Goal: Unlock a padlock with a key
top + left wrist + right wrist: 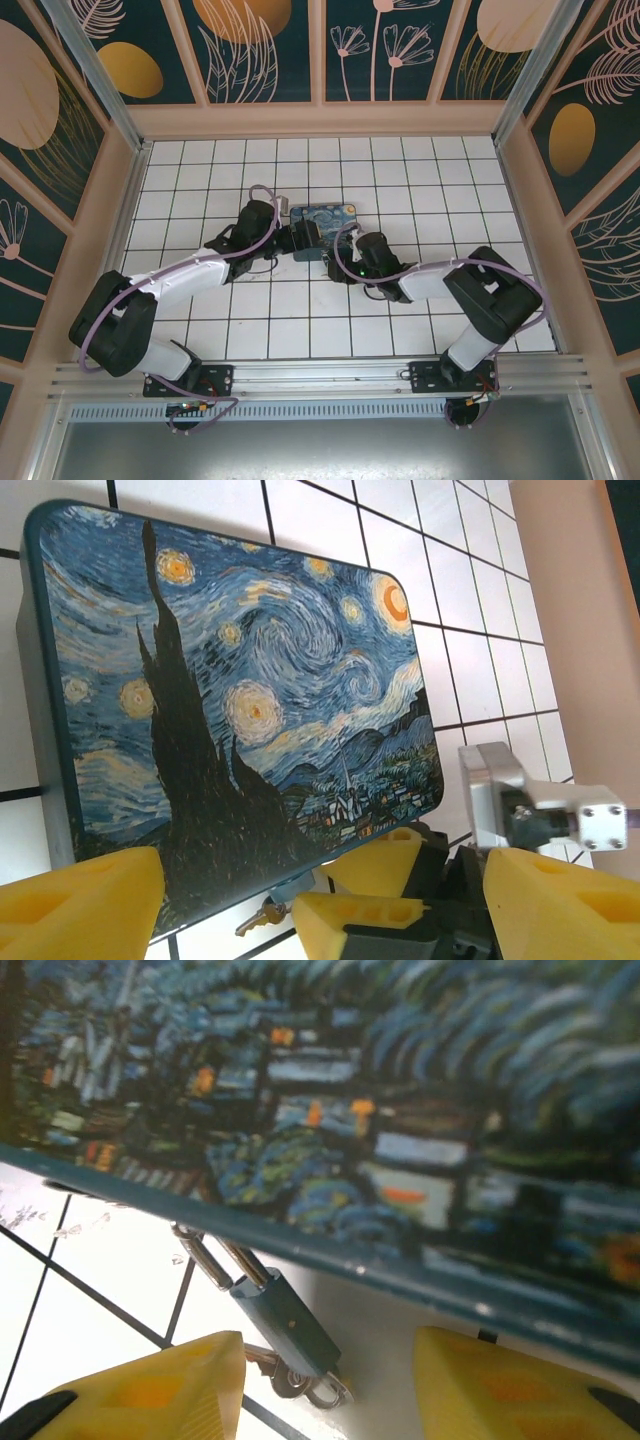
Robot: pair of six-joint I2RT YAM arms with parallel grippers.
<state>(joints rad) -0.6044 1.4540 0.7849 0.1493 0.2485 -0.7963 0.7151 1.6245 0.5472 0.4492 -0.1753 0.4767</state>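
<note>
**Blue lock, brassy key, both tiny**

Yellow fingertips up close: the right hand (pixel 330 1350) is half open and closing, gripping nothing, straddling the prize. Between them, low on the white table (pixel 90 1290), sits the key (pixel 292 1380), a thin brassy sliver at the bottom end of the padlock (pixel 287 1322). Whether it's seated in the keyhole I cannot tell. The blue body slants up to its shackle (pixel 212 1257), which runs under the rim of the starry-night box (pixel 400 1110). That box sits about mid-table, well clear of every edge. The left hand (pixel 320 865) is released too, fingers wide, facing the box from the other side.

Handling call: both pieces look rigid, light and slick, and the lock seems free to swing on that shackle. I'd pinch the key by its flat head and brace the body across its broad faces, so the turn doesn't spin it.
</note>
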